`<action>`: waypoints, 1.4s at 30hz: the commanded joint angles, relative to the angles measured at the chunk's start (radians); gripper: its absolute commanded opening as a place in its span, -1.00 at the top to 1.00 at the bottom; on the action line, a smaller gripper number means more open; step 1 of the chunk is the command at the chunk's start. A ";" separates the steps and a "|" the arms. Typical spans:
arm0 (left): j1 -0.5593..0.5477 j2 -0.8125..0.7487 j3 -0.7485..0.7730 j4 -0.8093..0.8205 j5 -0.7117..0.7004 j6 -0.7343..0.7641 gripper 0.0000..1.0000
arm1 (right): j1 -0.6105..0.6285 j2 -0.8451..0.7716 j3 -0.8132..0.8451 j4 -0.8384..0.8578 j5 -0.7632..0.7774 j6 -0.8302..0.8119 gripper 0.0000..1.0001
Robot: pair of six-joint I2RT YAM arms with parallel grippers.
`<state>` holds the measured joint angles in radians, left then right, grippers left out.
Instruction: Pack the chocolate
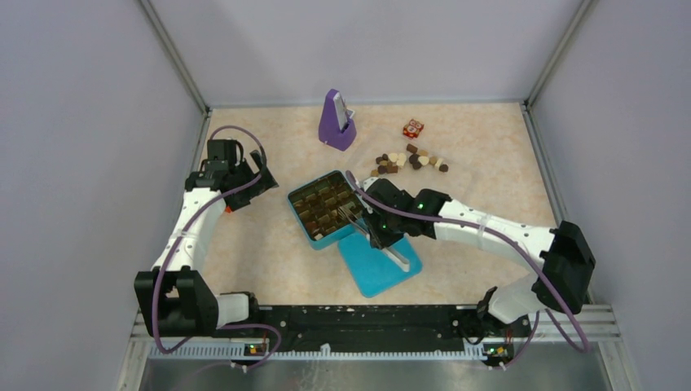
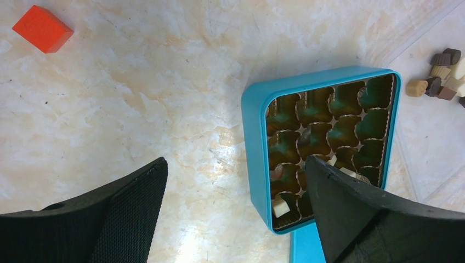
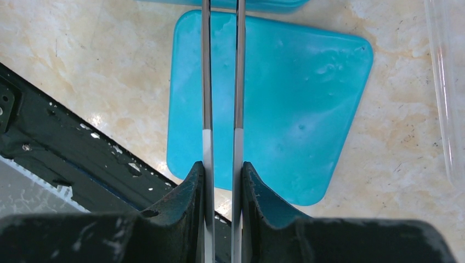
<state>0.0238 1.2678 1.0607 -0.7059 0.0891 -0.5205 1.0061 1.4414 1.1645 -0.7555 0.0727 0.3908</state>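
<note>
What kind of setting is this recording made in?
Likely a lab test booth: plain grey walls in metal framing close off a tabletop, with a left arm and right arm bolted to a rail at its near edge.

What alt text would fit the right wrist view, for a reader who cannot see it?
The right gripper is shut on a pair of metal tweezers, whose two thin arms run up the picture over a flat teal lid lying on the beige marbled table. The black base rail crosses the lower left corner.
</note>
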 commanded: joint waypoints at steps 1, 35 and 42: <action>0.004 0.006 0.013 0.036 0.009 0.010 -0.97 | 0.007 -0.045 -0.005 0.008 0.004 0.012 1.00; 0.004 0.000 0.019 0.033 0.020 0.008 -0.97 | 0.007 -0.080 0.058 0.003 0.031 0.002 0.38; 0.004 -0.001 0.023 0.029 0.021 0.008 -0.97 | -0.007 -0.183 0.065 0.028 0.153 0.057 0.68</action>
<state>0.0238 1.2678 1.0607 -0.7033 0.1005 -0.5209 1.0058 1.3670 1.1675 -0.7712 0.1268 0.4061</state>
